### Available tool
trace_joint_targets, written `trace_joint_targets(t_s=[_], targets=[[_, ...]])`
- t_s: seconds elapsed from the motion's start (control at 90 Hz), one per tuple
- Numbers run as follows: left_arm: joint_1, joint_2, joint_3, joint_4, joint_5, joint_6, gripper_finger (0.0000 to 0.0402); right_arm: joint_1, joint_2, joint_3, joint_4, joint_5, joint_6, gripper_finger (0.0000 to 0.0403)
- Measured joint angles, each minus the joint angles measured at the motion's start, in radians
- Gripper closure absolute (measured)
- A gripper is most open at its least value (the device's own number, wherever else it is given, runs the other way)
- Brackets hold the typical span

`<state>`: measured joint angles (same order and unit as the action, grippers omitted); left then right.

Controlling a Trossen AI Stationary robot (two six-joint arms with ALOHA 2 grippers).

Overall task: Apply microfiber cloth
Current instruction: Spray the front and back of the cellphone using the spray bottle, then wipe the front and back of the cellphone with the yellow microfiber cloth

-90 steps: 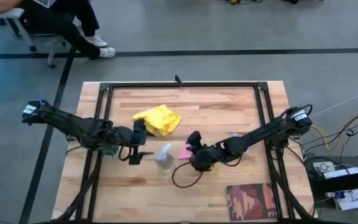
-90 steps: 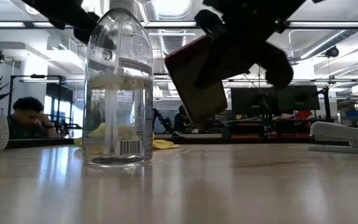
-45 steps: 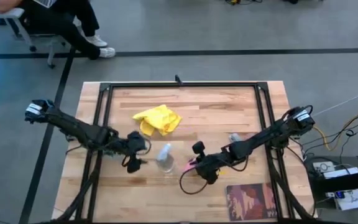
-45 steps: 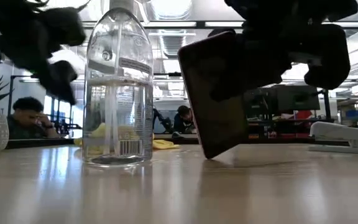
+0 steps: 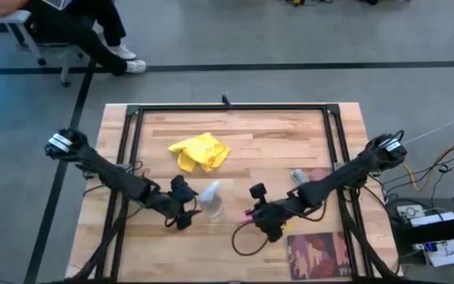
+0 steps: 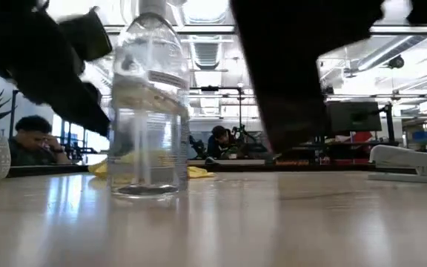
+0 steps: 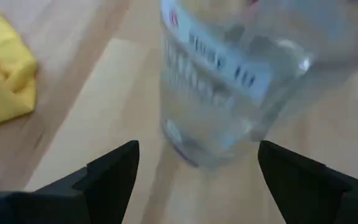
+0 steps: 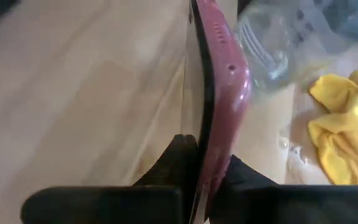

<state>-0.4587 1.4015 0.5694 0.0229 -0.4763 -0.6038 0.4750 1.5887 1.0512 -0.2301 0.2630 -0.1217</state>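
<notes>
The microfiber cloth (image 5: pixel 201 151) is bright yellow and lies crumpled on the table's far middle; it also shows in the wrist views (image 7: pixel 2 68) (image 8: pixel 347 137). A clear spray bottle (image 5: pixel 210 199) stands upright on its base near the table's middle. My left gripper (image 5: pixel 186 211) is low and open, its fingers just to the left of the bottle (image 7: pixel 222 74). To the bottle's right, my right gripper (image 5: pixel 256 214) is shut on a phone (image 8: pixel 219 74) in a pink-red case. My left gripper: I cannot tell whether its open fingers touch the bottle's lower wall (image 7: pixel 197 146). My right gripper pinches the phone between its two fingers (image 8: pixel 180 155) across its thin edge (image 8: pixel 211 134). The phone stands on edge, nearly upright, its lower end (image 6: pixel 295 144) above the tabletop.
A dark-covered book (image 5: pixel 318 254) lies at the near right. A small grey object (image 5: pixel 298 175) sits right of the middle, and a cable loop (image 5: pixel 247 241) hangs below my right gripper. A white stapler-like thing (image 6: pixel 414 159) is at the right. Black frame rails (image 5: pixel 132 142) border the table.
My left gripper has gone down and toward the near edge, then right to the bottle. My right gripper has carried the phone toward the near edge; the phone has turned from tilted to nearly upright, touching a corner to the table midway.
</notes>
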Motion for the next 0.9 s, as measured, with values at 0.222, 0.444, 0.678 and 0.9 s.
trace_joint_targets(t_s=[0.222,0.444,0.678,0.9], targets=[[0.147,0.181,0.004,0.383,0.023,0.187,0.0091,0.038,-0.013,0.034,-0.126,0.079,0.208,0.04],[0.325,0.392,0.083,0.675,0.192,0.337,0.0091,0.035,0.004,0.026,-0.138,0.145,0.364,0.04],[0.424,0.517,0.245,0.657,0.225,0.466,0.0091,0.029,0.065,0.023,-0.132,0.412,0.384,0.04],[0.429,0.382,0.319,0.2,0.189,0.517,0.0091,0.016,0.123,0.022,-0.142,0.555,0.372,0.04]])
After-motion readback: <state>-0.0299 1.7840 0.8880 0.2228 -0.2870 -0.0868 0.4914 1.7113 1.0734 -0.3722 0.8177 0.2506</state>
